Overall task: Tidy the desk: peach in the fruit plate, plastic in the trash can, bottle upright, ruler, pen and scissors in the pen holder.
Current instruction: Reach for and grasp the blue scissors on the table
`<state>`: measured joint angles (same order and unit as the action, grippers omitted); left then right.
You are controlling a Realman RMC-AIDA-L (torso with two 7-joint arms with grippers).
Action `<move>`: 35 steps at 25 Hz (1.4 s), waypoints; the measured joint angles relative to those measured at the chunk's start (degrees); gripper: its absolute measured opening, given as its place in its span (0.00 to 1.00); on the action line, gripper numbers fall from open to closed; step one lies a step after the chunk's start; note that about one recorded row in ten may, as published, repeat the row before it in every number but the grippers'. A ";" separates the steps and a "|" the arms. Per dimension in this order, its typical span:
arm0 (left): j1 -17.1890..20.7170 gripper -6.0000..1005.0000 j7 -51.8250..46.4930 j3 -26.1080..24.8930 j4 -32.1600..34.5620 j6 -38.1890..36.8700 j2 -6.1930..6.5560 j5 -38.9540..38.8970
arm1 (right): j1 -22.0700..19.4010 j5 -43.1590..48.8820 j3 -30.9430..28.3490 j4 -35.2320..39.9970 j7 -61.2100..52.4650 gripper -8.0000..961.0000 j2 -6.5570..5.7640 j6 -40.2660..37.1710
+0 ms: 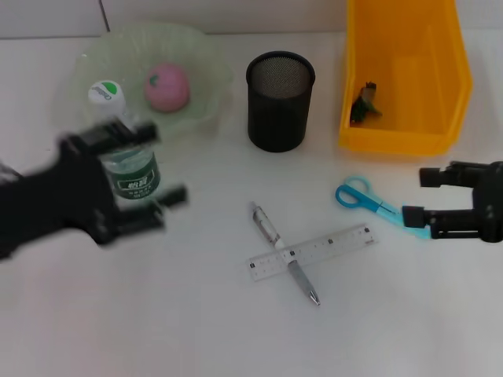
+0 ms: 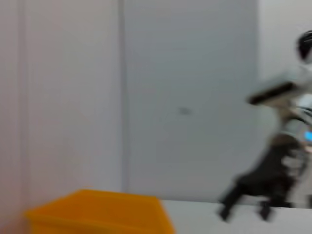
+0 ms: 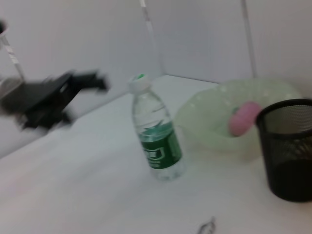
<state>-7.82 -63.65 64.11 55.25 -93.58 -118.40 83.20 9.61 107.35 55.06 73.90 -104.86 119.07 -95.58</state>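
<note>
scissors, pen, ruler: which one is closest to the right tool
The scissors: their blue blade end lies right at the right tool, while the pen and the ruler, crossed over each other, lie farther toward the middle.

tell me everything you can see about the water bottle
The bottle is clear plastic with a white cap marked in green and a green label around its lower half. It looks partly filled with water. It stands upright on the white table, just in front of the green plate, apparently not touching it. In the head view the left gripper sits around it with jaws open; the right wrist view shows that gripper clear of the bottle.
</note>
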 joint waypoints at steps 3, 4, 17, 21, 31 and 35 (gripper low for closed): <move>-1.91 0.79 0.93 5.16 -5.34 0.02 0.03 1.16 | 3.21 10.21 0.42 11.14 -16.75 0.85 -0.58 -3.10; -3.00 0.78 1.00 6.02 -7.58 0.42 -0.01 2.39 | 5.22 14.79 0.70 14.12 -22.53 0.85 -0.65 -4.81; -10.48 0.78 7.38 5.77 -22.37 3.30 -0.06 5.92 | 25.92 51.34 26.22 9.96 -43.74 0.85 0.21 -0.40; -9.58 0.78 7.37 4.46 -22.44 3.20 0.07 5.59 | 25.80 51.68 26.62 8.53 -36.54 0.85 0.35 1.43; -9.33 0.78 7.51 4.26 -22.58 3.65 -0.12 5.53 | 29.78 51.80 26.30 0.11 -42.57 0.84 0.25 3.30; -9.43 0.78 7.54 4.27 -22.61 3.72 -0.06 5.54 | 29.87 51.87 26.57 -1.11 -43.12 0.84 0.34 4.62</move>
<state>-17.25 -56.11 68.38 32.64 -89.86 -118.46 88.74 39.48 159.21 81.63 72.79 -147.98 119.41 -90.95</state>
